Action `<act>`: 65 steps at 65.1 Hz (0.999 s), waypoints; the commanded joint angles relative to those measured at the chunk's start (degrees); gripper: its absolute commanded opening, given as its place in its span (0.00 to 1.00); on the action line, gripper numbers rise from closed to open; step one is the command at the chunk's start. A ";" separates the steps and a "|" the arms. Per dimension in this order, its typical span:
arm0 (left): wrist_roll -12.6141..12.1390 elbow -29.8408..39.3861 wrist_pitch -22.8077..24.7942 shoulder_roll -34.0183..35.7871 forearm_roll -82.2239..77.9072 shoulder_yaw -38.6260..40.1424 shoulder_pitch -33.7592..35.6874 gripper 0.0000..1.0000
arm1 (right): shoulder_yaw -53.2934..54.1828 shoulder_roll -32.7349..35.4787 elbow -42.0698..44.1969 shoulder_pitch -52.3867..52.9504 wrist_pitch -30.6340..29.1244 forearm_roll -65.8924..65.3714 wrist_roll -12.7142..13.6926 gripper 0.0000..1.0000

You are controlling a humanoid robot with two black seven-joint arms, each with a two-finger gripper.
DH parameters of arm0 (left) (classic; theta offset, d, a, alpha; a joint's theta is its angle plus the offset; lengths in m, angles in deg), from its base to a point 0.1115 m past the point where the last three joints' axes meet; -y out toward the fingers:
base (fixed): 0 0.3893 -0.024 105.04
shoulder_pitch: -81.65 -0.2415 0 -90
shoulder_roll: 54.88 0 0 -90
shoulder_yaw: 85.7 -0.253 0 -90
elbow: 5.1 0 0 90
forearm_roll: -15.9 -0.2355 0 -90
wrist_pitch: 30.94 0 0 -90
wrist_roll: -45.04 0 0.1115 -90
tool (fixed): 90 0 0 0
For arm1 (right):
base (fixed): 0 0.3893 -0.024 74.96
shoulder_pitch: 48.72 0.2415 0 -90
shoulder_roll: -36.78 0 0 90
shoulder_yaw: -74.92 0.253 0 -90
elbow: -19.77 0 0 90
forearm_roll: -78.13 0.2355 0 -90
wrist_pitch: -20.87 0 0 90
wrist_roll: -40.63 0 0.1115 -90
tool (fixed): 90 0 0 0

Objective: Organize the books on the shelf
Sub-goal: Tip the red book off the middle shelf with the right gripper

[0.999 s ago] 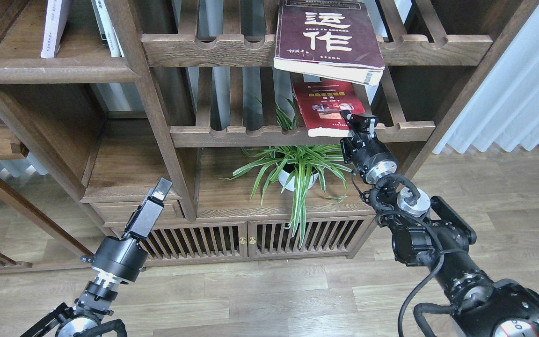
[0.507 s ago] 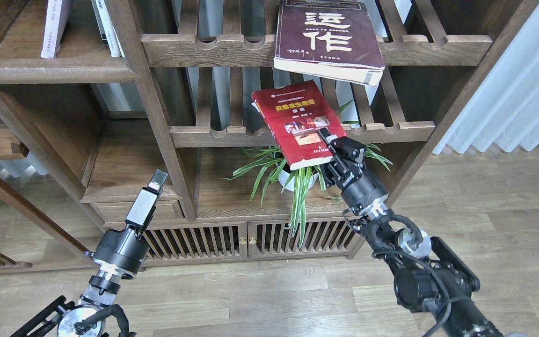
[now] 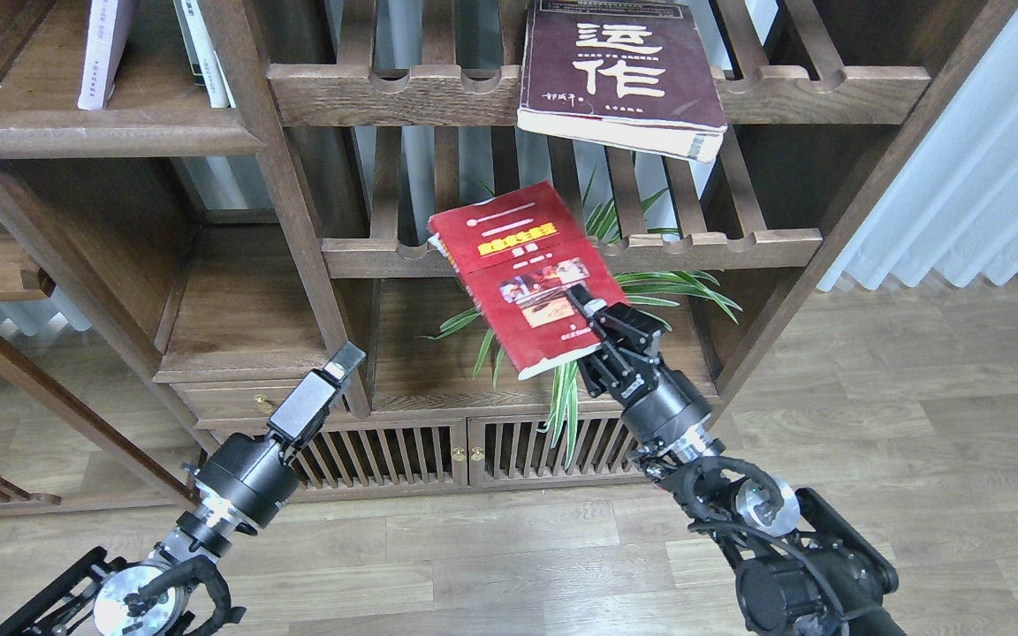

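Note:
The red book (image 3: 522, 283) with a yellow title band is tilted in the air in front of the lower slatted rack (image 3: 721, 247). My right gripper (image 3: 593, 322) is shut on its lower right corner. The thick maroon book (image 3: 619, 71) with white characters lies on the upper slatted rack and overhangs its front. The thin lavender-white book (image 3: 102, 53) stands on the solid brown shelf (image 3: 102, 132) at the upper left. My left gripper (image 3: 341, 367) is low at the left, empty, pointing up and right; its fingers cannot be told apart.
A potted spider plant (image 3: 659, 291) stands behind and below the red book. A thick bookcase post (image 3: 297, 221) separates the left shelves from the racks. Two white books (image 3: 204, 53) lean at the shelf's right. Slatted cabinet doors (image 3: 465, 450) sit below; a white curtain (image 3: 960, 177) hangs at right.
My right gripper has pulled the red book off the lower slatted rack, down and to the left. My left gripper has shifted a little to the right.

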 commanded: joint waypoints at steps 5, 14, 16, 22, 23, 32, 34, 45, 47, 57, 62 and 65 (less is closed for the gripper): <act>-1.59 0.60 0.00 0.00 1.58 0.42 -0.09 0.99 | -3.16 0.00 0.01 -1.57 0.01 -0.30 -0.01 0.06; -1.68 0.07 0.00 -0.09 1.67 0.16 -0.62 0.99 | -4.39 0.00 -0.26 -2.63 0.01 -0.39 -0.01 0.06; -1.68 0.07 0.00 -0.09 1.67 0.16 -0.70 0.99 | -4.91 0.00 -0.52 -2.72 0.01 -0.39 -0.01 0.06; -1.68 -0.28 0.00 -0.52 1.75 0.07 -0.88 0.99 | -6.32 0.00 -1.05 -2.98 0.01 -0.39 -0.01 0.06; -1.68 -0.37 0.00 -0.53 1.75 0.07 -0.88 0.99 | -6.50 0.00 -1.13 -2.98 0.01 -0.39 -0.01 0.06; -1.68 -0.89 0.00 -2.10 1.75 -0.72 -2.28 0.98 | -8.43 0.00 -1.31 -3.95 0.01 -0.39 -0.01 0.06; -1.68 -0.89 0.00 -2.54 1.75 -0.98 -2.72 0.98 | -8.69 0.00 -1.31 -4.04 0.01 -0.39 -0.01 0.06; -1.50 -0.98 0.00 -2.99 1.75 -3.44 -3.69 0.97 | -9.05 0.00 -2.63 -4.48 0.01 -0.39 -0.01 0.06; -1.50 -1.16 0.00 -3.16 1.75 -3.62 -3.69 0.97 | -9.05 0.00 -2.98 -4.48 0.01 -0.39 -0.01 0.06; -1.24 -2.65 0.00 -5.88 1.67 -3.71 -3.60 0.95 | -9.48 0.00 -4.21 -5.09 0.01 -0.39 -0.01 0.06; -0.97 -3.00 0.00 -6.85 1.67 -3.71 -3.60 0.95 | -10.36 0.00 -4.56 -5.27 0.01 -0.39 -0.01 0.06; -0.97 -2.92 0.00 -7.03 1.75 -3.71 -3.52 0.95 | -10.63 0.00 -4.48 -5.35 0.01 -0.39 -0.01 0.06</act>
